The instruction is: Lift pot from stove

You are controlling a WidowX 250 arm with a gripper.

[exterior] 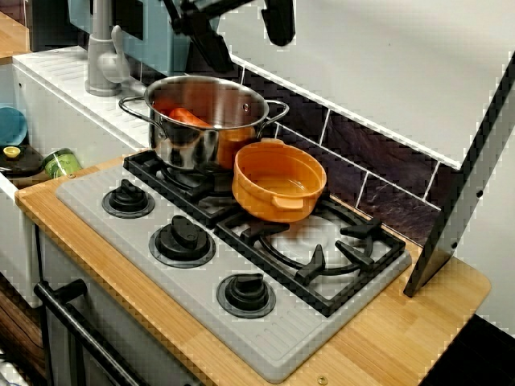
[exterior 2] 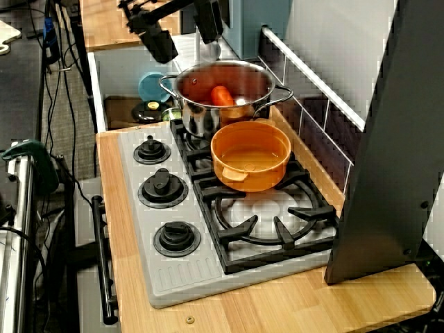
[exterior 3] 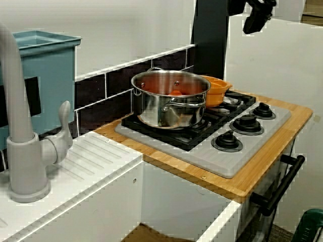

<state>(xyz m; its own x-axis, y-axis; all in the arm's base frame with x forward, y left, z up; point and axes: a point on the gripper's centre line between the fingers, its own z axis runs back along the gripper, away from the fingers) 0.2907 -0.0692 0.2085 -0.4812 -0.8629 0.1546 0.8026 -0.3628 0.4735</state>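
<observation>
Pot (exterior: 278, 178) on stove (exterior: 241, 241), straddling the grates between burners, rim touching or just short of steel pot (exterior: 208, 121) behind; hard to tell which. Empty, stubby handle facing the knobs (exterior: 187, 240). Gripper (exterior 2: 182, 28) high above the knobs, fingers apart, holding nothing. Risks: descending onto the steel pot instead, nudging it while grasping, or slipping off the thin orange rim and tipping the pot on the uneven grate.
</observation>
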